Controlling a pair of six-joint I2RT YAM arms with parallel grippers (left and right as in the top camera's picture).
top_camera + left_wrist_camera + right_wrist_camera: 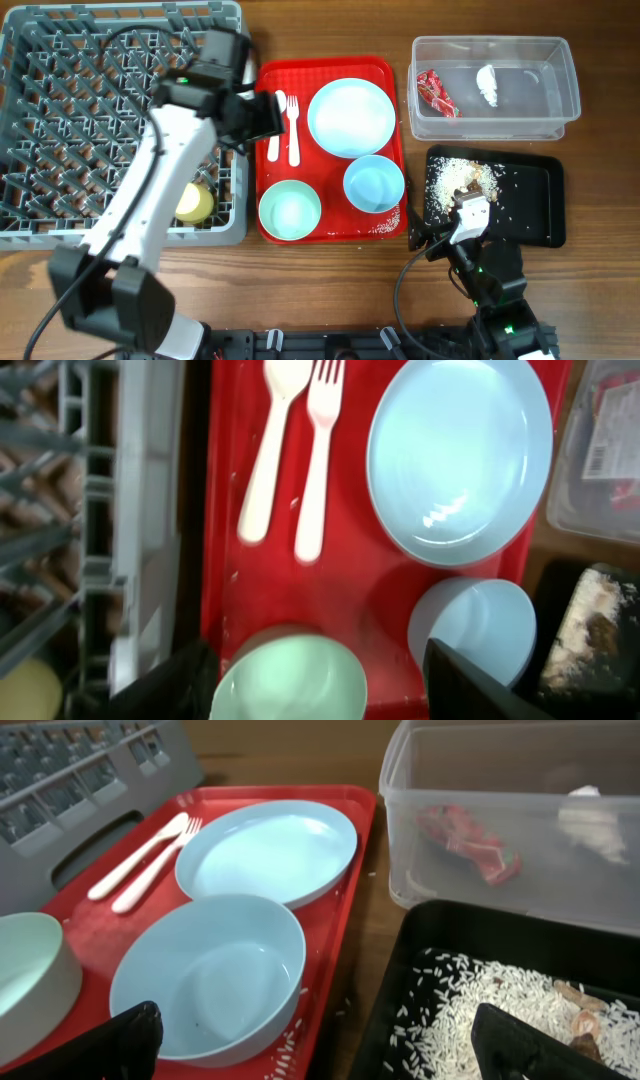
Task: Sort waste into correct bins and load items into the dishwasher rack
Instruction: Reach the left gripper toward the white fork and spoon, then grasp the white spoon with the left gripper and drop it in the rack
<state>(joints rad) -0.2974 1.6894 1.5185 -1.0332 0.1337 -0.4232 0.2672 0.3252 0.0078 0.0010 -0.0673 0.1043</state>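
Observation:
My left gripper (262,115) is open and empty, hovering over the red tray's left edge, beside the white spoon. On the tray lie a white spoon (268,455), a white fork (318,460), a pale-blue plate (351,117) and a blue bowl (373,183). The grey rack (40,232) at the left holds a yellow cup (195,203). The clear tub (530,100) holds the red wrapper (436,92) and the tissue wad (487,85). Rice scraps (462,180) lie in the black tray (535,205). My right gripper (325,1050) is open and empty, low between the blue bowl and the black tray.
The red serving tray (268,170) sits between the rack and the two bins. A few loose rice grains lie on its front right corner (385,226) and on the wood beside it. Bare wooden table runs along the front edge.

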